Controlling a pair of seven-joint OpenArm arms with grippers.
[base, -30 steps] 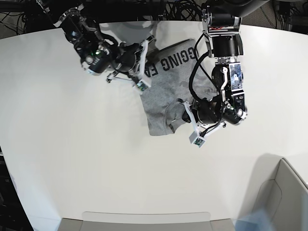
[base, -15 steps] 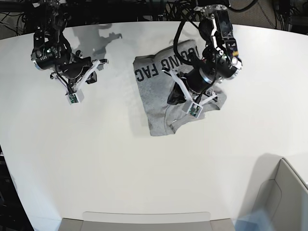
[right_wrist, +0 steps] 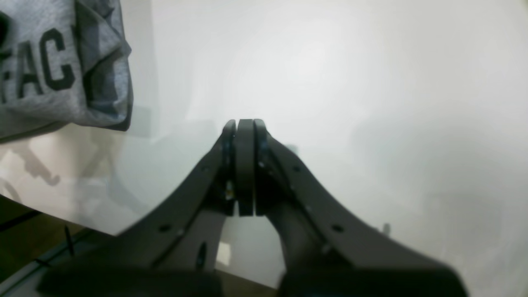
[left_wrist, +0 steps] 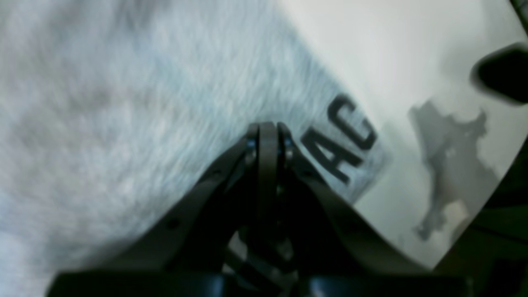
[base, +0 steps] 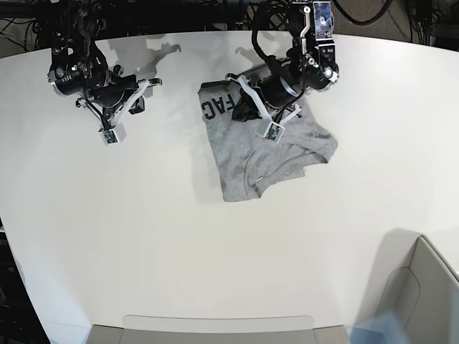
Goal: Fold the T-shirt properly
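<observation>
The T-shirt (base: 265,154) lies bunched and half-folded on the table (base: 143,236), lettering uppermost; the left tool (left_wrist: 267,128), pressed together and empty, has swung back over it, while the right tool (right_wrist: 244,123), also closed, has withdrawn aside, so folding looks unfinished

You have the T-shirt (base: 265,154) lying on the table (base: 143,236) a little right of centre in the base view and toward its far edge, with the lettering (base: 217,107) at the shirt's far left corner. Your left gripper (base: 247,107) sits over that far part of the shirt, just beside the lettering, while your right gripper (base: 136,107) is well apart to the left, above bare table. A bin (base: 419,294) stands at the near right corner, off the table's edge.
</observation>
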